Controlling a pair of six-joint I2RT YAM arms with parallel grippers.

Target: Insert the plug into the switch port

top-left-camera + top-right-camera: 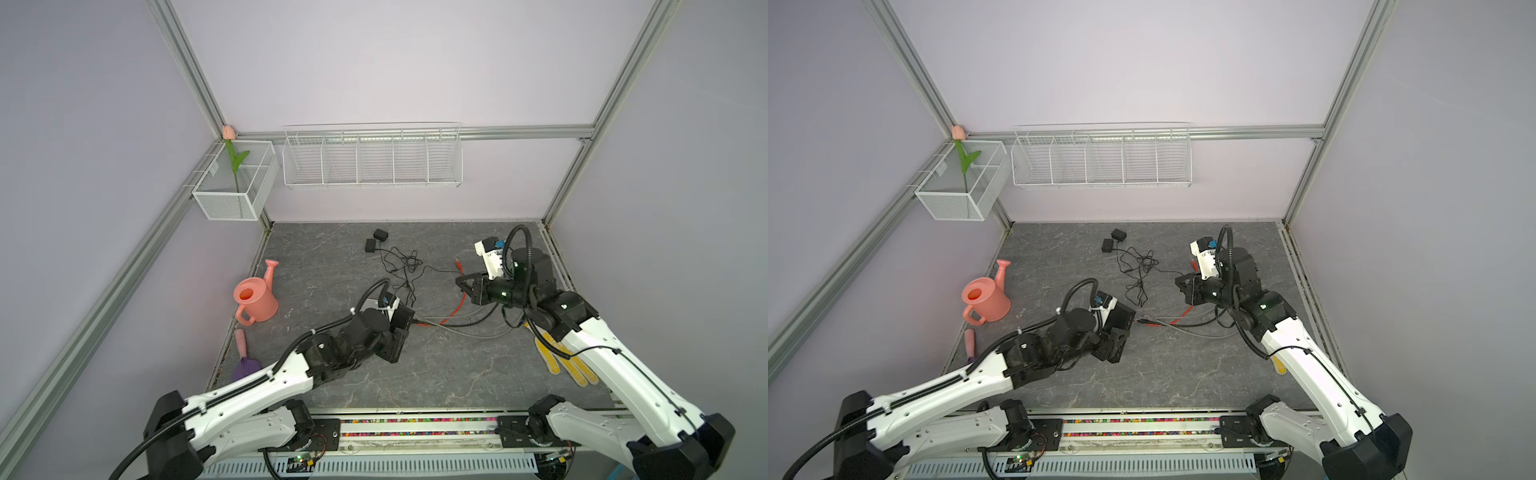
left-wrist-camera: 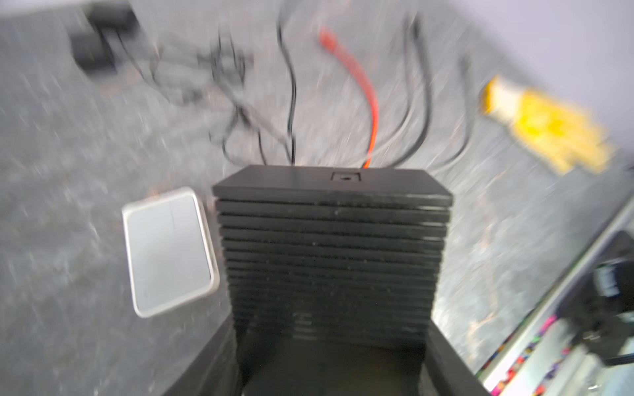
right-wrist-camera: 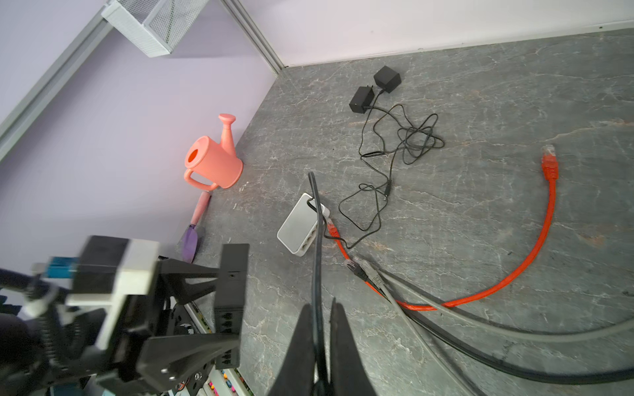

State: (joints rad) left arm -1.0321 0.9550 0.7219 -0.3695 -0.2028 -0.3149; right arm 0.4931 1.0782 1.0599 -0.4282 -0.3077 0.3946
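Pinching a black lead (image 3: 317,267) between closed jaws, the right gripper (image 3: 321,308) holds the lead's free tip, which I take to be the plug (image 3: 311,181), for the black switch (image 3: 296,226). Held so, the tip can be driven straight along the line of approach. The left gripper (image 3: 230,308) holds the switch between its jaws, presumably to brace the box against the push. An orange cable (image 3: 545,233) lies on the table (image 3: 480,103), one end at the white box's corner, the other free.

Only the right wrist view shows the grip and the row of ports on the switch's face. In both top views the left arm covers part of the switch. They do show what the wrist view flattens: the right gripper (image 1: 460,282) is well apart from it, so I judge insertion not yet begun. The blurred left wrist view shows the ribbed switch (image 2: 168,250) held between both fingers.
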